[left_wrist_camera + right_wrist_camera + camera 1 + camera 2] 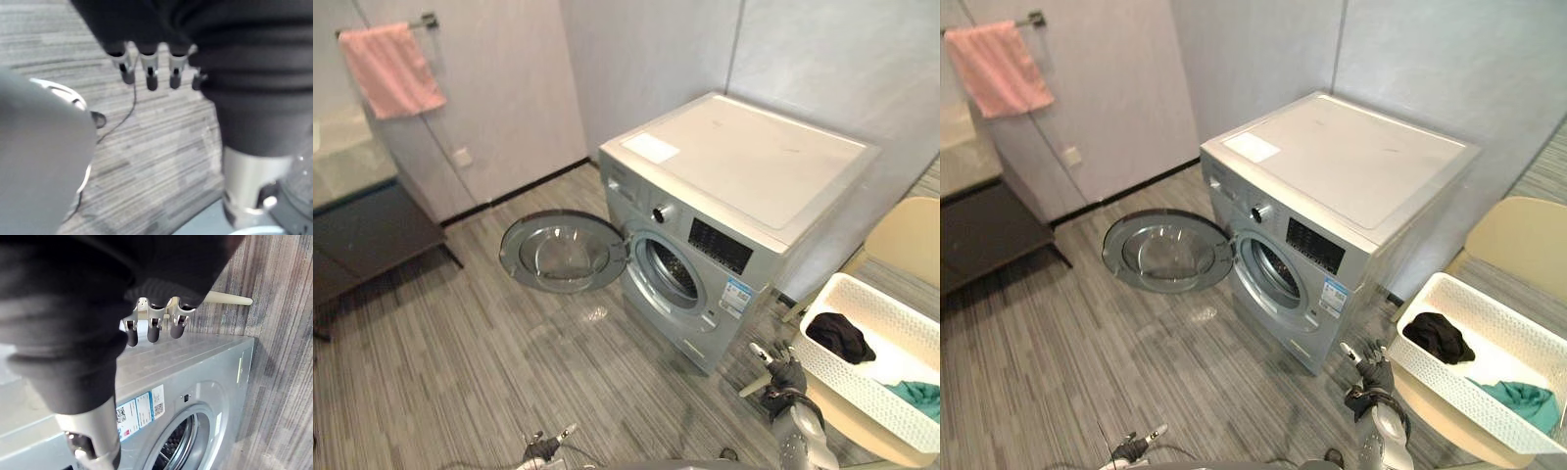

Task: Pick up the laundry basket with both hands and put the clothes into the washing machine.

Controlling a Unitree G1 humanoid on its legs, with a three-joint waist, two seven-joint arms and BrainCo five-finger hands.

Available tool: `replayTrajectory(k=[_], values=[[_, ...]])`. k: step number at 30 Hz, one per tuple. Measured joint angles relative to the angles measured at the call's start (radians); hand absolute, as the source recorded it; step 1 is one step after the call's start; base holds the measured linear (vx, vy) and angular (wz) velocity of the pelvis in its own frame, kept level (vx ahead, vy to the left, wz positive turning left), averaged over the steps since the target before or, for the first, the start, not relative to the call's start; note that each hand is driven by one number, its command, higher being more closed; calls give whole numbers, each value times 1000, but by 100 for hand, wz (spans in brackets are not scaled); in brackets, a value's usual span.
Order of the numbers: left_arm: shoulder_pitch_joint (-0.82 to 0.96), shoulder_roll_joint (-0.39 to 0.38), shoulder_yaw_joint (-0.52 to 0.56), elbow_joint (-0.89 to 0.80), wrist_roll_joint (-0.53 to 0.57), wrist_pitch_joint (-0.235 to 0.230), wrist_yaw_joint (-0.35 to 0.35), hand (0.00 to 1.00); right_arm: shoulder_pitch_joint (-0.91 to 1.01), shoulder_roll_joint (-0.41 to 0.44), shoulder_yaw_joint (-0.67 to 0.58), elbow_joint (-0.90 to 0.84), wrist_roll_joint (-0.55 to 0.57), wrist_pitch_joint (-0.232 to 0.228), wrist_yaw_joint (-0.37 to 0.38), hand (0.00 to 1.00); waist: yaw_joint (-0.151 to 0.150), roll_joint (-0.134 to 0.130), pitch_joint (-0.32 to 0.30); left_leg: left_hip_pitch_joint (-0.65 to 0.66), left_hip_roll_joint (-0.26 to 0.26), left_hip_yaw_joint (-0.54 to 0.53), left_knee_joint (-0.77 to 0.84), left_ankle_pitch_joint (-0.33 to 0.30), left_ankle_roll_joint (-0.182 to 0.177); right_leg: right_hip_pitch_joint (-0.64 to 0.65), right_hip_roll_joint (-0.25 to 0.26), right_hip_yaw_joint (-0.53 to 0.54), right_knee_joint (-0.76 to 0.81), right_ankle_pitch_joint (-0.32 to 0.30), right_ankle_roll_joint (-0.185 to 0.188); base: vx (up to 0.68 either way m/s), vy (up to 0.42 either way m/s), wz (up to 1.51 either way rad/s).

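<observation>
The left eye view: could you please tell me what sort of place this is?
Probably a home laundry room: a front-loading washing machine with its door open, a white laundry basket holding clothes, and a pink towel on a wall rail.

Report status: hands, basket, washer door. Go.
Left hand open, low, empty. Right hand open beside the laundry basket, not gripping. Basket on the chair, black garment and teal garment inside. Washing machine door hangs open.

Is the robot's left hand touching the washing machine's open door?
Apart. The left eye view shows the left hand low down, with bare floor between it and the door.
</observation>
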Motion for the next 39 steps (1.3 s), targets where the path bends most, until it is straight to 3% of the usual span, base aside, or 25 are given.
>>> replayTrajectory(k=[4, 6, 7, 8, 10, 11, 12, 14, 17, 20, 23, 24, 25, 26, 27, 28, 29, 31, 32, 33, 34, 35, 36, 37, 39], values=[[-33, 2, -71, 19, 115, 14, -20, 0, -11, -12, 35, -9, -41, 1, -5, 0, -20, -1, 7, 37, -41, 16, -11, -16, 15, -93, -17, 79, 144, -24, -4, -22, 57, -62], [-49, 11, -103, 24, 175, 12, -37, 0, -12, 5, 35, -27, -65, 0, -9, 0, -29, -15, 32, 81, -66, 38, -35, -49, 23, -169, -27, 68, 288, -28, -38, -116, 48, -75], [-51, 14, -113, 25, 184, 12, -37, 0, -8, 7, 37, -35, -66, 0, -9, 0, -32, -18, 34, 96, -73, 38, -43, -55, 24, -175, -31, 45, 298, -25, -47, -156, 61, -94], [-53, 22, -118, 28, 209, 9, -37, 0, -8, 8, 44, -61, -73, -1, -13, 0, -31, -19, 39, 124, -80, 41, -65, -63, 31, -167, -60, -72, 266, -72, -101, -104, 59, -73], [-58, 22, -125, 36, 230, 7, -37, 0, -8, -1, 43, -92, -77, -4, -13, 0, -36, -6, 44, 117, -69, 43, -66, -64, 33, -175, -108, -190, 315, -111, -153, -34, 49, -41], [-60, 33, -126, 35, 236, 6, -36, 0, -8, 2, 42, -109, -79, -11, -15, 0, -47, -20, 39, 108, -65, 31, -63, -64, 32, -169, -130, -209, 333, -102, -169, 49, -53, 3], [-71, 51, -126, 38, 240, 8, -35, 0, -9, 2, 43, -131, -80, -13, -20, 0, -45, -39, 41, 96, -51, 21, -56, -63, 18, -164, -127, -222, 324, -83, -121, 63, -97, 19], [-81, 53, -131, 38, 245, 13, -34, 0, -9, 1, 36, -174, -88, -23, -35, 0, -46, -37, 39, 79, 0, 0, -59, -46, -10, -139, -79, -255, 303, -83, -92, 114, -165, 27], [-96, 53, -155, 38, 257, 14, -34, 0, -16, -6, 23, -224, -88, -36, -51, 0, -40, -10, 44, 40, 74, -39, -21, -24, -42, -137, -31, -316, 327, -134, -100, 165, -190, 30], [-90, 50, -135, 35, 253, 13, -27, 0, -25, -6, 32, -253, -87, -38, -52, 0, -24, -14, 43, 22, 119, -73, 44, -15, -62, -143, -22, -335, 406, -211, -109, 160, -182, 17], [-66, 38, -21, 18, 195, 12, -5, 0, -71, -6, 89, -256, -85, -43, -47, 0, -11, -13, 41, -32, 194, -88, 219, -14, -60, -131, 39, -339, 420, -275, -133, 156, -281, -20], [-53, 37, 16, -1, 164, 12, 4, 0, -89, -7, 105, -256, -83, -50, -46, 0, 5, -5, 40, -92, 253, -92, 343, 5, -29, -110, 83, -341, 387, -279, -149, 162, -228, -32], [-47, 37, 36, -13, 150, 12, 13, 0, -96, -6, 111, -256, -74, -51, -47, 0, 11, -5, 41, -142, 297, -93, 433, 46, 37, -87, 118, -347, 353, -276, -166, 217, -329, -21], [-38, 45, 62, -28, 136, 13, 14, 0, -97, -5, 112, -256, -64, -55, -49, 0, 12, -12, 46, -192, 345, -85, 536, 130, 159, -34, 160, -361, 287, -265, -191, 178, -288, -1], [-32, 47, 74, -36, 134, 12, 14, 0, -98, -7, 111, -256, -63, -60, -51, 0, 14, -11, 48, -214, 368, -86, 588, 176, 211, -2, 182, -366, 251, -257, -205, 254, -438, -4], [-23, 50, 85, -46, 125, 11, 15, 0, -100, -18, 109, -256, -60, -69, -53, 0, 33, -15, 62, -263, 376, -111, 716, 121, 199, 52, 206, -365, 199, -247, -221, 254, -376, -15], [-16, 43, 80, -47, 125, 10, 14, 0, -110, -39, 103, -256, -56, -70, -56, 0, 36, -5, 68, -323, 283, -173, 825, -8, 122, 103, 215, -358, 148, -244, -228, 245, -323, -18], [-8, 35, 76, -47, 125, 9, 15, 0, -124, -56, 104, -256, -56, -70, -56, 0, 37, -4, 69, -356, 172, -214, 800, -73, 68, 117, 213, -352, 121, -240, -233, 157, -110, -27], [3, 33, 72, -46, 126, 7, 14, 0, -151, -57, 106, -255, -56, -70, -55, 0, 48, -4, 76, -374, 77, -192, 678, -117, 64, 124, 224, -334, 92, -232, -240, 178, -73, -43], [4, 32, 73, -46, 127, 8, 14, 0, -160, -56, 105, -254, -56, -70, -55, 0, 51, -7, 79, -376, 46, -181, 598, -120, 68, 128, 231, -327, 88, -229, -240, 241, -96, -59], [14, 27, 74, -47, 128, 8, 15, 0, -165, -52, 107, -249, -57, -70, -54, 0, 63, -7, 81, -348, -9, -181, 404, -100, 85, 129, 243, -316, 89, -229, -238, 227, -83, -43], [29, 15, 78, -46, 143, 10, 13, 0, -170, -51, 109, -248, -57, -70, -53, 0, 62, 18, 86, -337, -19, -174, 312, -35, 159, 147, 277, -302, 88, -232, -235, 234, -62, -44], [36, 20, 83, -44, 145, 13, 10, 0, -173, -29, 109, -241, -58, -67, -53, 0, 64, 7, 95, -311, -18, -162, 309, -41, 162, 165, 275, -288, 86, -237, -227, 281, -40, -30], [43, 38, 89, -44, 148, 14, 12, 0, -171, 3, 112, -240, -64, -68, -51, 0, 60, -25, 102, -259, -40, -157, 244, -32, 154, 178, 258, -275, 89, -238, -224, 232, -16, -16], [35, 40, 78, -44, 173, 15, 7, 0, -160, 13, 106, -241, -67, -68, -51, 0, 58, -41, 94, -235, -66, -148, 180, -10, 157, 175, 239, -275, 82, -238, -212, 228, -2, 1]])
